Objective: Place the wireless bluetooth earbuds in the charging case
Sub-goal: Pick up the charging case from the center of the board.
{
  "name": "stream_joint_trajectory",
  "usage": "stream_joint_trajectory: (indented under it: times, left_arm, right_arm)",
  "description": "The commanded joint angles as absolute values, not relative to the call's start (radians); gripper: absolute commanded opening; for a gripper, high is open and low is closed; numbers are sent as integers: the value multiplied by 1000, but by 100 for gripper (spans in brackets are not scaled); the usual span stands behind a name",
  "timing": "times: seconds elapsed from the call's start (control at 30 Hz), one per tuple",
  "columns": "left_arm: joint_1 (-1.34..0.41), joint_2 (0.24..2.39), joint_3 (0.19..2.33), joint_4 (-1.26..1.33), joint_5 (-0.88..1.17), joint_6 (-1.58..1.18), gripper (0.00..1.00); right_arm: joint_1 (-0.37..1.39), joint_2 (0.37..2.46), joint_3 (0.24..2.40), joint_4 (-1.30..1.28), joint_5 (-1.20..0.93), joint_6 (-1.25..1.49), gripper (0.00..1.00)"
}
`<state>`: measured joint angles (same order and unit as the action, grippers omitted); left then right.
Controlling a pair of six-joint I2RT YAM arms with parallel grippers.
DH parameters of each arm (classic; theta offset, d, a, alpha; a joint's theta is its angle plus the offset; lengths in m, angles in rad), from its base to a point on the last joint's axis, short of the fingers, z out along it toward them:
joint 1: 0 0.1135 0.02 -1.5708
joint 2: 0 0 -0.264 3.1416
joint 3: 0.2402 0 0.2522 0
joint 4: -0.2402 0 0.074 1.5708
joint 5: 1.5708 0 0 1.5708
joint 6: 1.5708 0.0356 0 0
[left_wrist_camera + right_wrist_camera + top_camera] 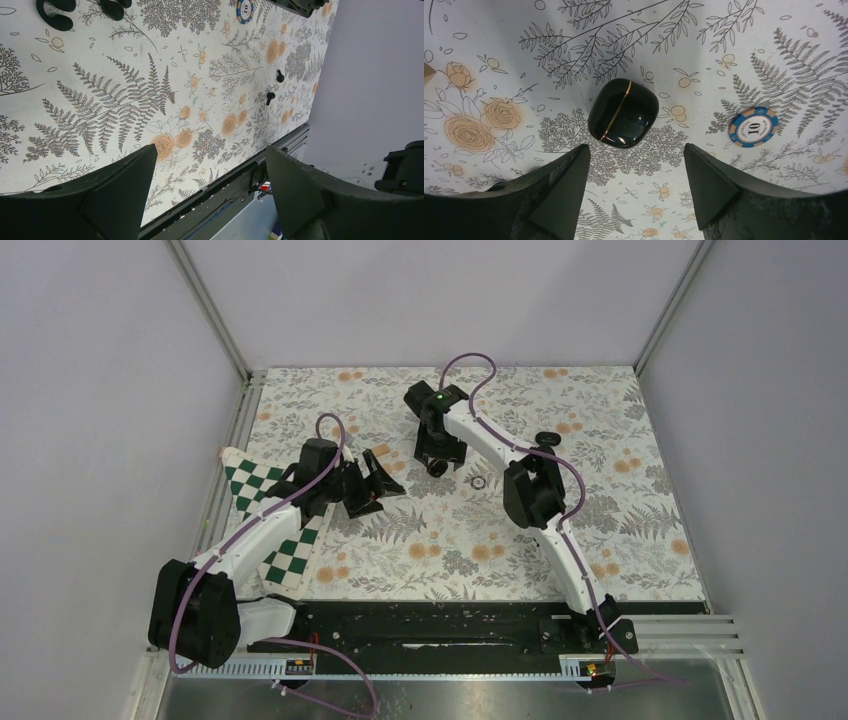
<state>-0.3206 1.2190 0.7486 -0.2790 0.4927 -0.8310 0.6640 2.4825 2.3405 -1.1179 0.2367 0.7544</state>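
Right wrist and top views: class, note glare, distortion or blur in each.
Right wrist view: the charging case is sharp, its glossy shell catching highlights; the tablecloth bows at the edges. Top view: even light, faint shadows, case too small for detail.

Earbuds [280, 76] lie apart on floral mat [100, 75]; left gripper [210, 150] gapes empty.

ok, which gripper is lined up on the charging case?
The right gripper: the charging case lies just ahead of its open fingers. The left gripper, also open, has nothing between its fingers.
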Motion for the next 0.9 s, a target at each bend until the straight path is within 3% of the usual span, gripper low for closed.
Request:
stream_joint_trajectory:
  times: [0.0, 0.57, 0.87]
  left_arm:
    - [-316, 1214, 744, -234, 507, -825, 81]
    - [-314, 1197, 733, -239, 515, -813, 82]
    - [-314, 1186, 735, -245, 518, -815, 82]
  right_arm:
    - [656, 2505, 2370, -1136, 209, 844, 76]
    - [656, 2555, 2404, -1106, 249, 940, 66]
    - [656, 2508, 2342, -1052, 178, 849, 34]
